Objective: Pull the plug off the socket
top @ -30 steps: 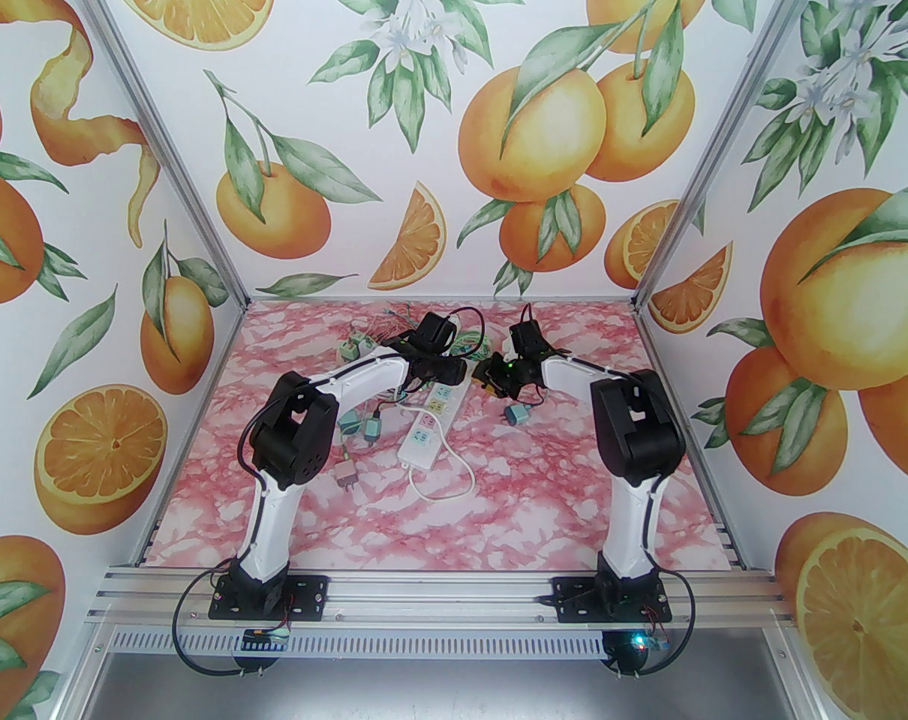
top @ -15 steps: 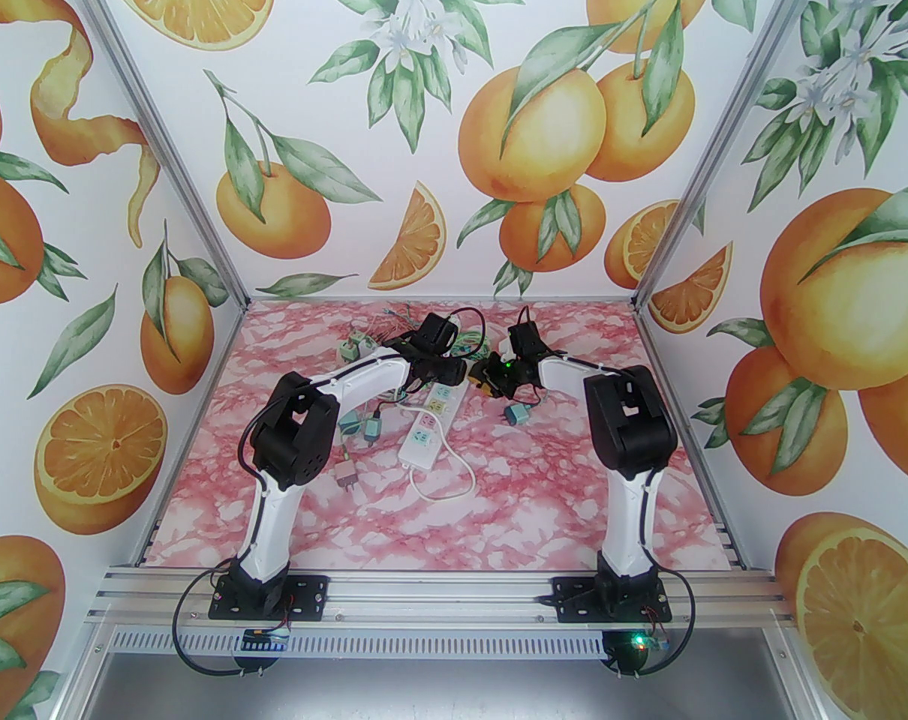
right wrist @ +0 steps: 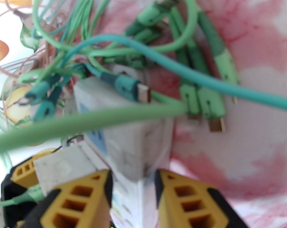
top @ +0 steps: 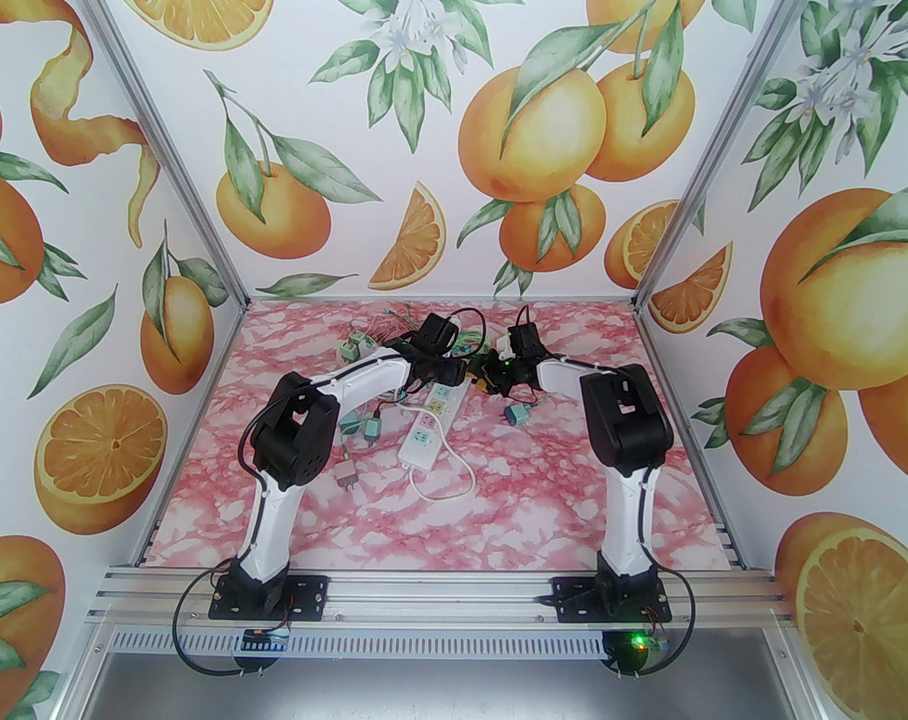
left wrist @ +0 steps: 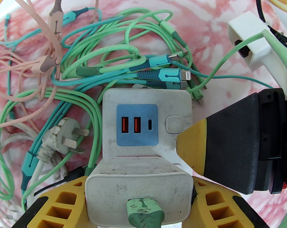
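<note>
From here, the left gripper (left wrist: pixel 138 196) has its yellow fingers clamped on the white plug (left wrist: pixel 138 182), which sits in the power strip (left wrist: pixel 145 98) just near of its USB end, mid-table towards the far side. The right gripper (right wrist: pixel 132 174) pinches the strip's right edge. A tangle of cables (left wrist: pixel 105 56) crowds the far middle, while the near table (top: pixel 544 492) lies open.

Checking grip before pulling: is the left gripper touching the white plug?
Touching. Left wrist view: left gripper clamps the white plug, fingers flush against both sides.
</note>
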`<state>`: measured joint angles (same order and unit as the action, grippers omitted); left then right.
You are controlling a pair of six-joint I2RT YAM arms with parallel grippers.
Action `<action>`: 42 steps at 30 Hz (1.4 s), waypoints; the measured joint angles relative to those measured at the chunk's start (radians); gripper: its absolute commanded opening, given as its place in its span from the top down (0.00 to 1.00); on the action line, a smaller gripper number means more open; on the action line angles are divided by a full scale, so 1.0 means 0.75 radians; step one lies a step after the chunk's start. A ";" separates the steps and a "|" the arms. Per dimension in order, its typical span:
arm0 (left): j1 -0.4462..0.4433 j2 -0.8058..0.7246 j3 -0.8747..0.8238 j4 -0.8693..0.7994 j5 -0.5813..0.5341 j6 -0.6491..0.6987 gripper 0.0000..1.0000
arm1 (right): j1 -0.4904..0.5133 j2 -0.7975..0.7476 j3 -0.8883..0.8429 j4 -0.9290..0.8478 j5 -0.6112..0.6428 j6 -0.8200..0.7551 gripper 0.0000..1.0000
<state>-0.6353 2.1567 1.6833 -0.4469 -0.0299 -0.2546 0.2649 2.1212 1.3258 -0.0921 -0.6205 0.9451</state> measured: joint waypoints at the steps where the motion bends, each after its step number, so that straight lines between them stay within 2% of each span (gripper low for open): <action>1: 0.000 -0.001 0.000 0.000 0.001 0.000 0.65 | 0.000 0.004 0.000 -0.005 0.001 -0.004 0.68; 10: -0.003 0.000 0.006 -0.009 -0.011 0.001 0.69 | -0.003 0.017 0.028 -0.067 0.009 -0.096 0.69; 22: -0.041 -0.001 0.018 -0.042 -0.101 0.028 0.73 | 0.005 0.017 0.068 -0.160 0.044 -0.172 0.69; 26: -0.014 -0.002 0.018 -0.042 -0.050 -0.008 0.74 | 0.008 0.017 0.072 -0.173 0.054 -0.189 0.70; 32: 0.050 -0.007 0.018 -0.042 0.100 -0.071 0.74 | 0.011 0.016 0.077 -0.183 0.061 -0.205 0.70; 35: 0.055 -0.008 0.018 -0.049 0.118 -0.070 0.74 | 0.012 0.016 0.077 -0.184 0.061 -0.206 0.70; 42: -0.004 -0.012 0.043 -0.108 -0.007 -0.024 0.74 | 0.013 0.014 0.076 -0.193 0.060 -0.215 0.70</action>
<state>-0.6380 2.1479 1.7157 -0.5278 -0.0349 -0.2726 0.2749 2.1315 1.3830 -0.2367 -0.5758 0.7841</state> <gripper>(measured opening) 0.523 0.304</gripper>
